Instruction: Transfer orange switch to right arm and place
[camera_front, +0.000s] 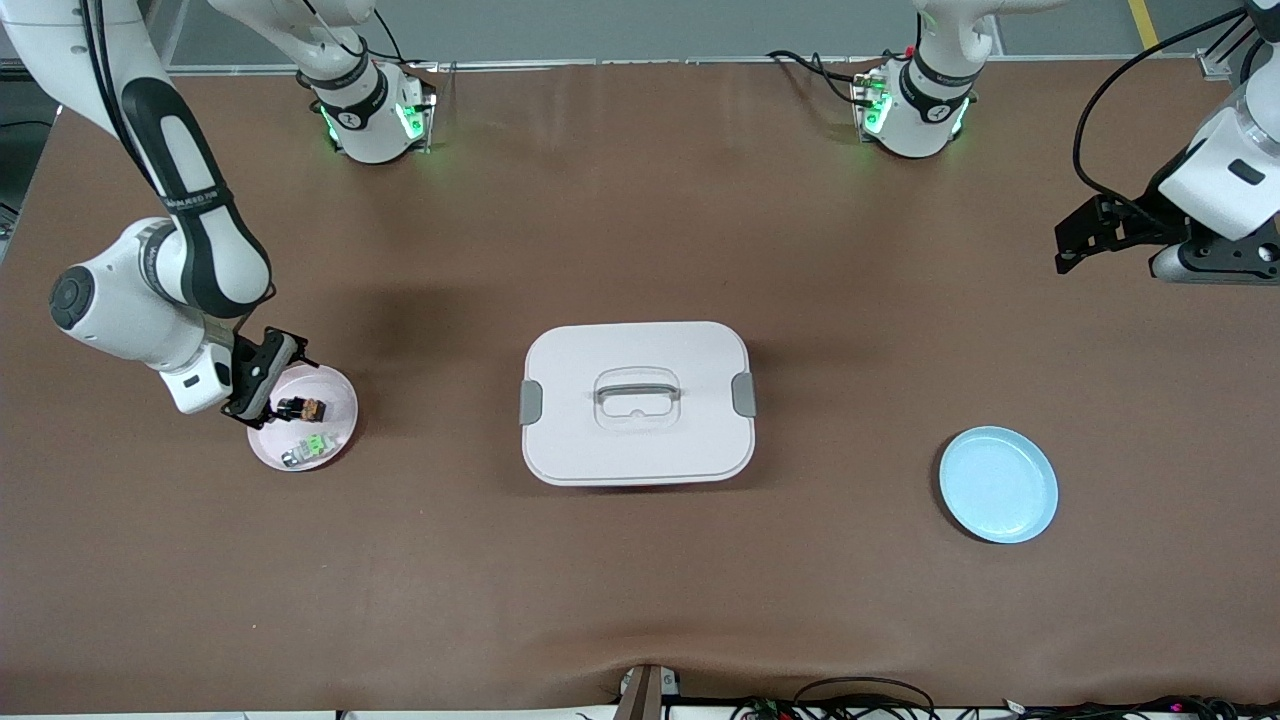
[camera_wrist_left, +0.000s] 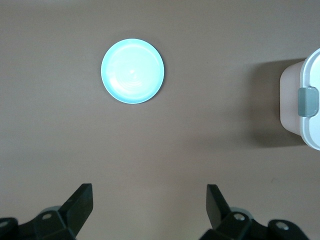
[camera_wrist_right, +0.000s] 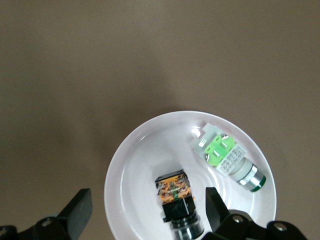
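— Where's the orange switch (camera_wrist_right: 176, 197) sitting right now?

— In the pink plate (camera_front: 340, 392) at the right arm's end of the table. It lies on its side just under the right gripper (camera_front: 268, 380), between the spread fingers in the right wrist view, but the pads aren't touching it. The jaws stand wide apart and hold nothing.

— So it's been let go?

— I'd judge so. The switch rests on the plate's floor under its own weight, which fits the placing part of the job. The gripper hovers low over the plate rim, tilted in from the arm's side.

— What's the other little part beside it?

— A green-and-silver part (camera_wrist_right: 227, 159), also in the plate, nearer the front camera than the switch and just apart from it. The gripper isn't over that one; it looks unrelated to this job.

— And the left gripper (camera_wrist_left: 150, 210)?

— Up in the air at the left arm's end of the table, waiting. Its fingers are fully spread and empty. Its wrist camera looks down on the blue plate (camera_wrist_left: 132, 71), bare as far as I can see, with a corner of the white lidded box (camera_front: 637, 401) at the edge of that view.

— Why is it parked out there?

— My guess: its share is finished, so it stays clear of the middle, where the box sits between the two plates.

— Anything left to do?

— From how things lie, only lifting the right gripper straight off, without nudging the switch or the plate.
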